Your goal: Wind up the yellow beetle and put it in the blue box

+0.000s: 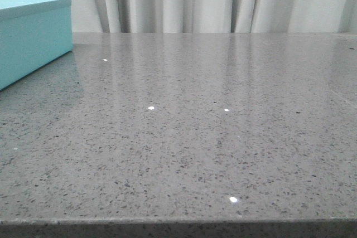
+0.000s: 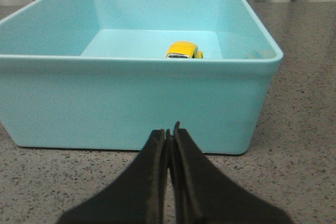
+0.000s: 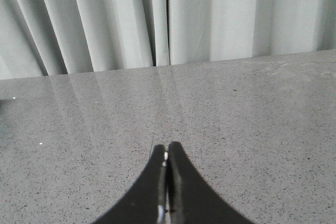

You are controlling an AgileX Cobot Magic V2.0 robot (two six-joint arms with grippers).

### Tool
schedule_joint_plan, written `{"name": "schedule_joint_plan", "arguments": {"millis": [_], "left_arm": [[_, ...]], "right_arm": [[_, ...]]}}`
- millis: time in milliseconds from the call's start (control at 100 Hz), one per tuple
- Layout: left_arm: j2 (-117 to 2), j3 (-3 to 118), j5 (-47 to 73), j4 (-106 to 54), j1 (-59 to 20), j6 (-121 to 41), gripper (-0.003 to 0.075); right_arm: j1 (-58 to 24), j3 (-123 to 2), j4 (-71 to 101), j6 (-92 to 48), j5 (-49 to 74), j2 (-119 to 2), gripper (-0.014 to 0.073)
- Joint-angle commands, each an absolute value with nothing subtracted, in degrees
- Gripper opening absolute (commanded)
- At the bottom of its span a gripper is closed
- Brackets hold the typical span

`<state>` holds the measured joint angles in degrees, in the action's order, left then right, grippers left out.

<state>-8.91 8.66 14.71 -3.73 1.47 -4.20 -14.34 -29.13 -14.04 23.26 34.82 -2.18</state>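
The blue box [image 2: 131, 103] stands open on the grey speckled table, and its corner shows at the far left of the front view [image 1: 33, 32]. The yellow beetle [image 2: 184, 50] sits inside it on the box floor, near the wall closest to my left gripper, partly hidden by the rim. My left gripper [image 2: 169, 132] is shut and empty, just outside that wall, low over the table. My right gripper [image 3: 166, 150] is shut and empty over bare table, away from the box. Neither arm shows in the front view.
White pleated curtains [image 1: 195, 1] hang behind the table's far edge. The grey stone table [image 1: 195, 137] stretches wide to the right of the box, with its front edge at the bottom of the front view.
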Motion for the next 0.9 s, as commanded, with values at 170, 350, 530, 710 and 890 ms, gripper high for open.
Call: {"name": "schedule_joint_plan", "arguments": {"millis": [170,350,530,710,890], "left_arm": [[-2.52,2.6,4.29,0.99,-2.62,6.01,-0.002],[1.77,-1.72,3.41,1.25,-4.07,6.02,-0.002],[2.02,-2.21,4.17,1.33,-4.07,5.31,-0.002],[2.02,-2.21,4.8,0.76,-4.07,3.08,-0.002],[2.02,-2.21,5.18,-1.01,-4.07,3.08,-0.002]], "right_arm": [[-14.3,-30.22,-15.53,22.65,30.08,-2.94,-0.0067],[-14.3,-30.22,-15.53,22.65,30.08,-2.94,-0.0067],[-14.3,-30.23,-15.53,22.65,30.03,-3.03,-0.0067],[-14.3,-30.23,-15.53,22.65,30.03,-3.03,-0.0067],[-14.3,-30.23,-15.53,22.65,30.03,-3.03,-0.0067]]}}
